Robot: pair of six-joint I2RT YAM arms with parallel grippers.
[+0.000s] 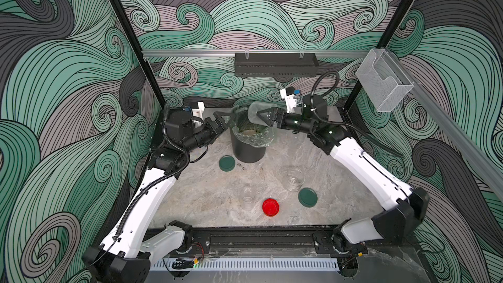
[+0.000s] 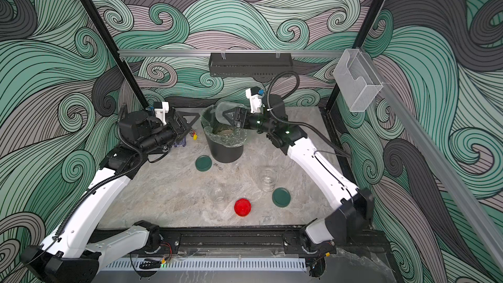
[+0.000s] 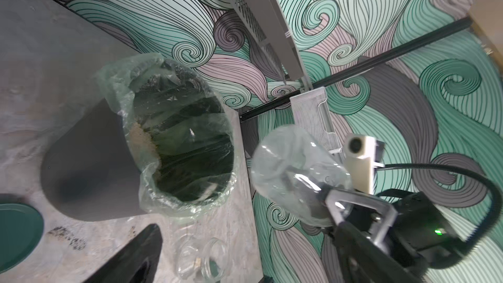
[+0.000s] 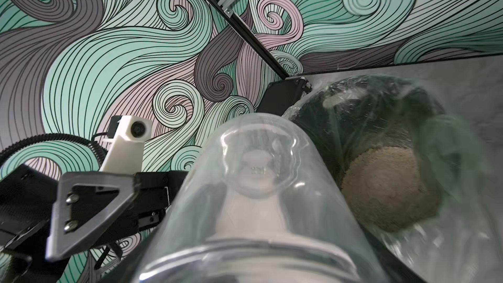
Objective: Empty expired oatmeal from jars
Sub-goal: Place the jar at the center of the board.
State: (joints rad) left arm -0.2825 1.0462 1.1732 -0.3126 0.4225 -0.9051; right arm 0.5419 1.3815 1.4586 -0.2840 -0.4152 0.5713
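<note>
A grey marbled table [image 1: 206, 186] carries everything; a black bin [image 1: 247, 153] with a clear plastic liner stands upright towards its far edge, about midway across; a green lid [image 1: 227, 163] lies flat just beside the bin's base, with dark specks [image 1: 241, 166] scattered on the table between them; nearer the front a wide jar [image 1: 294, 179] stands upright and open; a second green lid [image 1: 307, 197] lies flat just beside it; a small jar [image 1: 248, 194], also open, stands near a red lid [image 1: 270, 207], the two apart.
</note>
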